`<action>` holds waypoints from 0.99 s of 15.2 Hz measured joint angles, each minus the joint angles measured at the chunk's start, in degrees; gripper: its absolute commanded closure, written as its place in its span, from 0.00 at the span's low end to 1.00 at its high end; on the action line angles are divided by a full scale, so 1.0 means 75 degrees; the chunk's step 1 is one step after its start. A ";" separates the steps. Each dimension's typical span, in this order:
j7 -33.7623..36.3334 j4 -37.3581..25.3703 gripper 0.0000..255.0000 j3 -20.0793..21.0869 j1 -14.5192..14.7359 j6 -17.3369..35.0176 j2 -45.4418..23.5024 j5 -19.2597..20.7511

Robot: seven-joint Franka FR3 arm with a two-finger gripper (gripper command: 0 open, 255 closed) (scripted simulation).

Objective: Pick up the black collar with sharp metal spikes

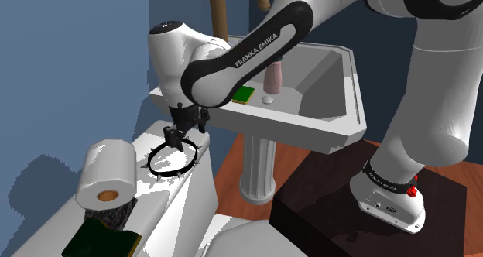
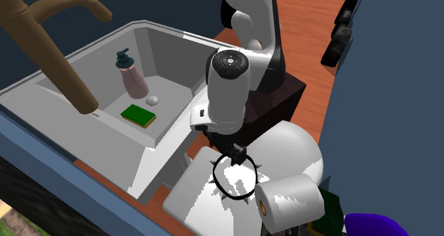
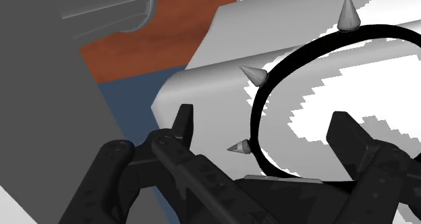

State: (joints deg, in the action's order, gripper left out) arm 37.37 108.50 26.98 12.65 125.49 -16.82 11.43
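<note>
A black collar (image 1: 155, 167) with metal spikes lies flat on a white toilet tank lid (image 1: 159, 197). My black gripper (image 1: 176, 139) points down at the collar's edge nearest the sink. In the second exterior view the gripper (image 2: 237, 158) sits over the far rim of the collar (image 2: 217, 181). In the wrist view the gripper (image 3: 266, 125) is open, its fingers standing on either side of the collar's band (image 3: 257, 118), inside and outside the ring, without touching it. Grey spikes stick out from the band.
A toilet paper roll (image 1: 108, 174) stands on the lid beside the collar, with a dark green pad (image 1: 104, 236) below it. A white pedestal sink (image 1: 325, 124) holds a green sponge (image 1: 244, 94) and a pink bottle (image 1: 273, 77). The dark stand (image 1: 325, 201) is at lower right.
</note>
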 measured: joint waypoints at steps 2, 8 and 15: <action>0.0056 0.0109 0.00 -0.0021 0.0020 0.0175 -0.0080 0.0062; 0.0072 0.0101 1.00 -0.0025 0.0035 0.0226 -0.0122 0.0089; 0.0043 0.0056 1.00 -0.0016 0.0019 0.0129 -0.0076 0.0055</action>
State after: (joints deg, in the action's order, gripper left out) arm 37.69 108.92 26.86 12.79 126.46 -17.39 11.84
